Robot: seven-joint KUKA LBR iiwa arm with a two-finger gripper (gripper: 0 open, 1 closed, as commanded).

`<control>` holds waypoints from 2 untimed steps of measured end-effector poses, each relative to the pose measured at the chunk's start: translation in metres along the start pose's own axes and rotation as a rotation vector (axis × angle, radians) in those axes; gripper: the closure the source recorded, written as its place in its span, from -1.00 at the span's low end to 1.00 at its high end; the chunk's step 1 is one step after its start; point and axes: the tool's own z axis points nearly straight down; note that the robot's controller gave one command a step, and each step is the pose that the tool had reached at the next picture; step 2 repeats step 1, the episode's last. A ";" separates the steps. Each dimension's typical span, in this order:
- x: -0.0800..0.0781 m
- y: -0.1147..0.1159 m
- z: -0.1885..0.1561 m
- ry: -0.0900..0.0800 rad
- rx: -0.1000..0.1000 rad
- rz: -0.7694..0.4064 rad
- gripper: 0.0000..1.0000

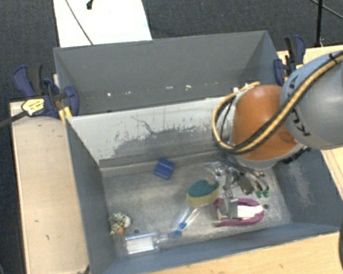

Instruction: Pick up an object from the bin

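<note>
**Gripper.** The gripper (231,189) hangs below an orange, smooth, dome-shaped wrist cover looped with black and yellow cables. It stands low over the 3 o'clock part of the bin floor. Its metal parts are crowded together against the objects beneath, so it cannot be told whether it is spread apart or closed together. Nothing can be seen held in it.

**Nearest objects.**
- At 9 o'clock of the gripper, just beside it, lies a sponge (201,192). It is a rounded oval with a dark green top and a yellow body.
- At 6 o'clock of the gripper, just beside it, lies a pink-and-white plastic piece (244,214). It is curved, glossy and flat on the floor.

**Other contents.**
- A small blue block (163,168), matte and tilted, lies at 11 o'clock of the floor near the back wall.
- A clear plastic stick with a blue tip (181,223) lies slantwise at 7 o'clock of the sponge.
- A clear rectangular packet (140,243) lies at 8 o'clock against the front wall.
- A small crumpled, speckled lump (119,221) lies at 9 o'clock.

**Bin.** The bin (162,71) is grey sheet metal with scuffed, scratched walls.
</note>
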 end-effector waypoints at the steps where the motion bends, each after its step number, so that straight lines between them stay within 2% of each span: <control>1: -0.031 0.013 -0.270 -0.022 0.006 -0.013 1.00; 2: -0.031 0.013 -0.270 -0.022 0.006 -0.013 1.00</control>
